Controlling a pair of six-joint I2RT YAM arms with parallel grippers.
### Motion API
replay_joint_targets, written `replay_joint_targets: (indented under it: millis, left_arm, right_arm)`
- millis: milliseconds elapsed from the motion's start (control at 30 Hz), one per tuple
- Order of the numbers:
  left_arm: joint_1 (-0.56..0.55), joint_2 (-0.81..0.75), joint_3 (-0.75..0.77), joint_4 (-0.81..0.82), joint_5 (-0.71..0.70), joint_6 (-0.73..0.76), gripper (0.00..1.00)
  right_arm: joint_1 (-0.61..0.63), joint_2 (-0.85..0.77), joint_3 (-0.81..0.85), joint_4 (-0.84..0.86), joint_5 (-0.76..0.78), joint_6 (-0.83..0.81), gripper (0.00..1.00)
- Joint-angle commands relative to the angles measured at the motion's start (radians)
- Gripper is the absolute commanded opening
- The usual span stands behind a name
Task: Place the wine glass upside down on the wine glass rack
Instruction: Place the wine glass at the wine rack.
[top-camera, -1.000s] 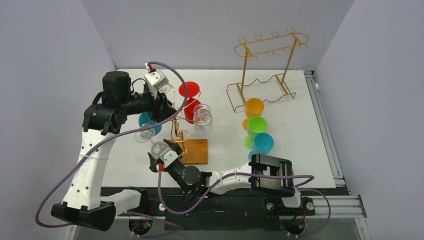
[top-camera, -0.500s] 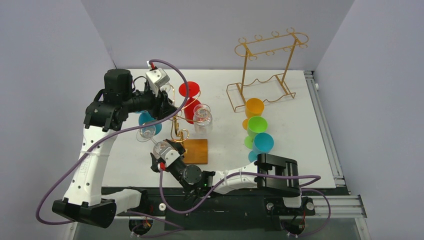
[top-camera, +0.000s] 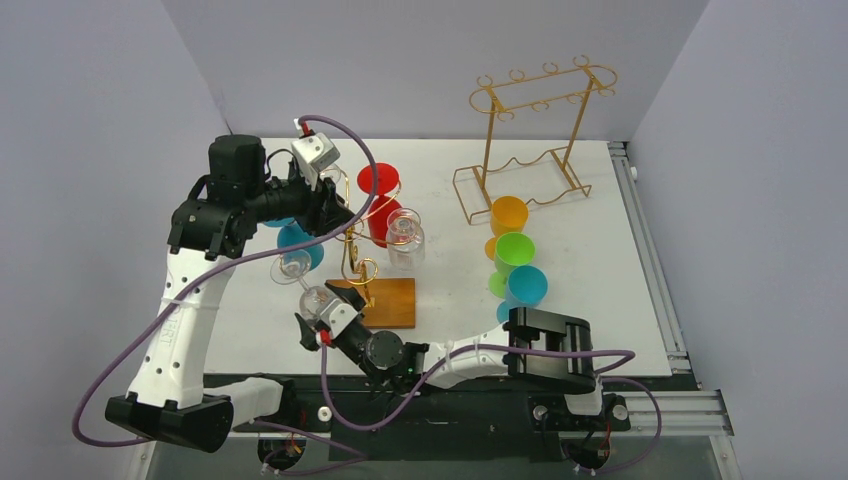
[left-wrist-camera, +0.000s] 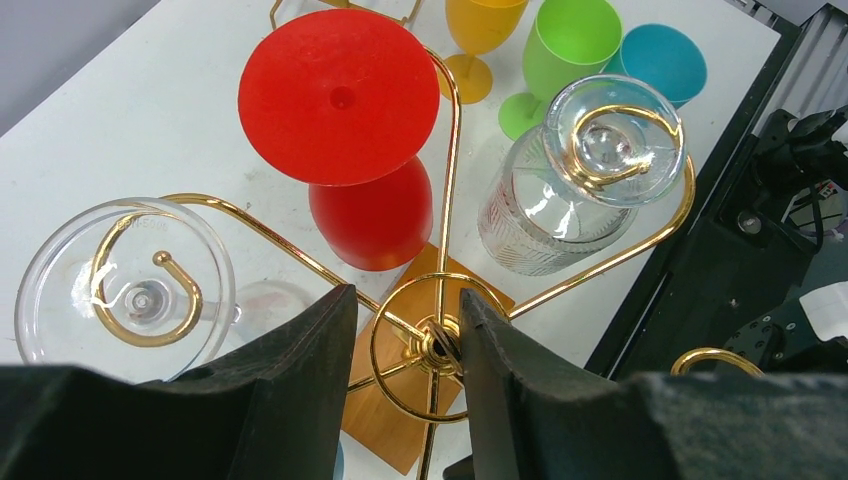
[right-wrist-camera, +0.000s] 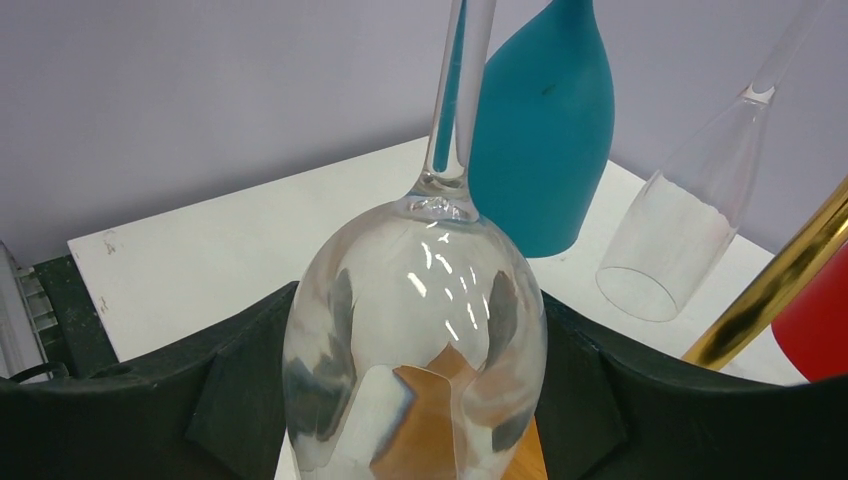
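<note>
The white table (top-camera: 600, 250) carried everything, with the left arm (top-camera: 190, 300) reared high over its left half and the right arm (top-camera: 540, 350) folded low along the near edge, reaching leftward. Toward the far right stood a tall gold frame rack (top-camera: 488, 150). Left of centre stood the wine glass rack (top-camera: 385, 300) on its brown wooden base. The left gripper (left-wrist-camera: 400, 300) hovered over its top, fingers released and set apart astride the gold hub, which lay close to one finger. A red glass (left-wrist-camera: 340, 95), a ribbed clear glass (left-wrist-camera: 580, 190) and a plain clear glass (left-wrist-camera: 125, 275) hung upside down from the curled arms, and a teal glass (right-wrist-camera: 545, 130) hung bowl-down behind them. The right gripper (right-wrist-camera: 415, 370) was opening around the bowl of the wine glass (right-wrist-camera: 415, 330), which was inverted with the stem pointing up, just beside the near left corner of the wooden base; whether its foot touched an arm could not be told. An orange cup (top-camera: 508, 213), a green cup (top-camera: 514, 249) and a blue cup (top-camera: 526, 285) stood in a row to the right
</note>
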Motion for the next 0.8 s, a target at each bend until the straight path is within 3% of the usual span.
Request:
replay_joint_targets:
  millis: [0, 567, 767]
  left_arm:
    - [-0.007, 0.003, 0.052, 0.005, -0.005, 0.007, 0.38]
    - [-0.018, 0.013, 0.065, 0.001, -0.012, 0.001, 0.38]
    - [-0.02, 0.004, 0.082, 0.002, -0.008, -0.012, 0.39]
  right_arm:
    - [-0.009, 0.02, -0.024, 0.003, -0.058, 0.036, 0.7]
    - [-0.009, 0.033, -0.121, -0.037, -0.136, 0.045, 0.71]
    - [-0.009, -0.088, -0.196, -0.069, -0.108, 0.06, 0.74]
